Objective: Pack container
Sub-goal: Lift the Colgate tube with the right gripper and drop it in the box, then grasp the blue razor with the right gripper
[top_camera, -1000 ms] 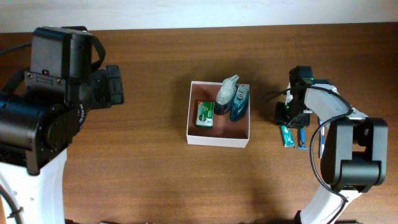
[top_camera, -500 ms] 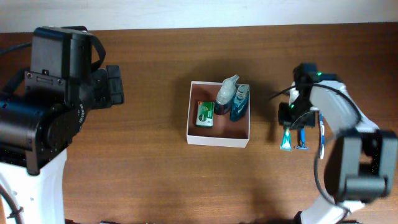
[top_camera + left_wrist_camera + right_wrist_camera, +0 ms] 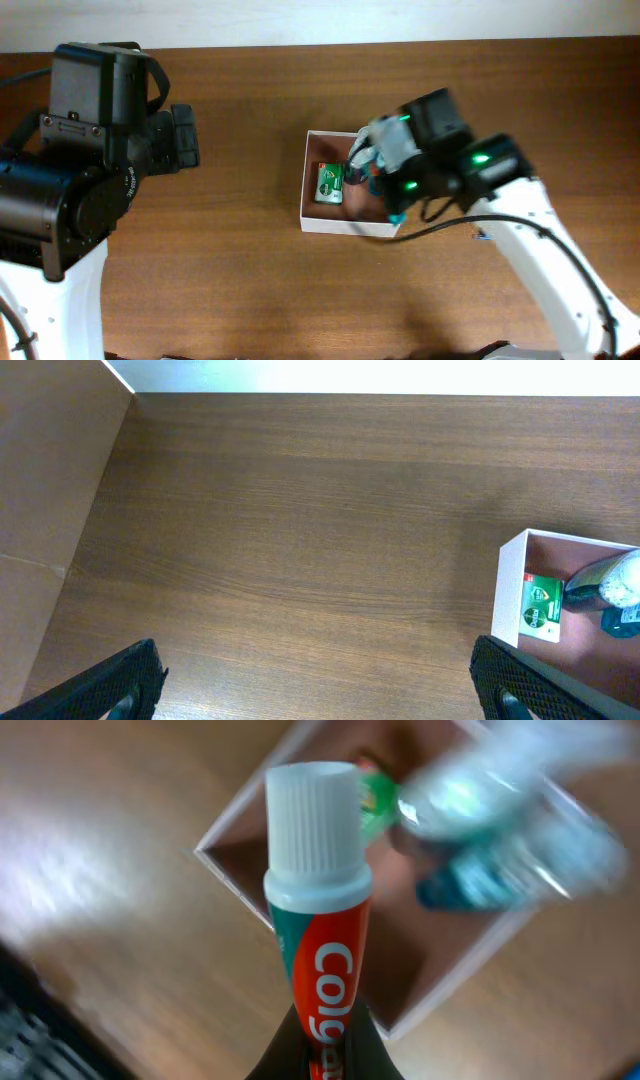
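Right wrist: pinches the probably light, squashy Colgate toothpaste tube [image 3: 318, 920] low in right gripper [image 3: 318, 1058] above container [image 3: 245, 840]; left gripper [image 3: 320, 695] splayed apart.

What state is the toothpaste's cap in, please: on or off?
On. The white ribbed cap sits closed on the end of the toothpaste, which the right gripper holds.
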You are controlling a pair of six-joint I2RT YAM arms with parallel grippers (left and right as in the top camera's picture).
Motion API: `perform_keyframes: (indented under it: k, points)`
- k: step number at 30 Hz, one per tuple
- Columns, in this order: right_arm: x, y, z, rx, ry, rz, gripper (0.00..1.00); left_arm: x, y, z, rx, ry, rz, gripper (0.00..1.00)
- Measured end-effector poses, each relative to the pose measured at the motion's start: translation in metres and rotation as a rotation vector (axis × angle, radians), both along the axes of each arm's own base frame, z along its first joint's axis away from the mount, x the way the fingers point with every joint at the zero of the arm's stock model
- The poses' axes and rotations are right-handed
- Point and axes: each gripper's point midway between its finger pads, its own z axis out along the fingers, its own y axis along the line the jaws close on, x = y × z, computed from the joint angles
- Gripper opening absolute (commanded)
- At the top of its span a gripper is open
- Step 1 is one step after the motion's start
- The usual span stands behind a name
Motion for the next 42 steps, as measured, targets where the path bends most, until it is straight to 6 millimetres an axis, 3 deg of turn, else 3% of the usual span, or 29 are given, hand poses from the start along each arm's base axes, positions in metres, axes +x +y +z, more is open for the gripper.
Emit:
perform_keyframes:
  k: [5, 9, 14, 18, 19, 20, 26, 29, 31, 34, 38, 42]
  points:
    - [0.018, 0.031, -0.017, -0.124, -0.154, 0.262, 0.04, 0.0, 0.0, 0.0, 0.0, 0.0, 0.0, 0.99]
    - [0.039, 0.034, -0.037, -0.216, -0.211, 0.379, 0.04, 0.0, 0.0, 0.0, 0.0, 0.0, 0.0, 0.99]
    - [0.048, 0.031, -0.079, -0.306, -0.152, 0.48, 0.04, 0.0, 0.0, 0.0, 0.0, 0.0, 0.0, 0.99]
    - [0.047, 0.029, -0.101, -0.343, -0.105, 0.518, 0.38, 0.0, 0.0, 0.0, 0.0, 0.0, 0.0, 0.99]
    - [0.047, 0.03, -0.102, -0.346, -0.105, 0.523, 0.91, 0.0, 0.0, 0.0, -0.001, 0.0, 0.0, 0.99]
    - [0.046, 0.031, -0.1, -0.346, -0.109, 0.522, 0.99, 0.0, 0.0, 0.0, 0.0, 0.0, 0.0, 0.99]
    - [0.044, 0.023, -0.076, -0.347, -0.118, 0.34, 0.99, 0.0, 0.0, 0.0, 0.0, 0.0, 0.0, 0.99]
    - [0.049, 0.004, -0.051, -0.306, -0.129, 0.164, 0.99, 0.0, 0.0, 0.0, 0.0, 0.0, 0.0, 0.99]
    - [0.054, -0.019, -0.034, -0.269, -0.127, 0.014, 0.99, 0.0, 0.0, 0.0, 0.0, 0.0, 0.0, 0.99]
    - [0.061, -0.072, -0.012, -0.216, -0.102, -0.264, 0.99, 0.0, 0.0, 0.0, 0.0, 0.0, 0.0, 0.99]
    - [0.066, -0.14, -0.007, -0.132, -0.03, -0.57, 0.99, 0.0, 0.0, 0.0, 0.0, 0.0, 0.0, 0.99]
    - [0.072, -0.189, -0.017, -0.068, 0.027, -0.758, 0.96, 0.0, 0.0, 0.0, -0.001, 0.0, 0.0, 0.99]
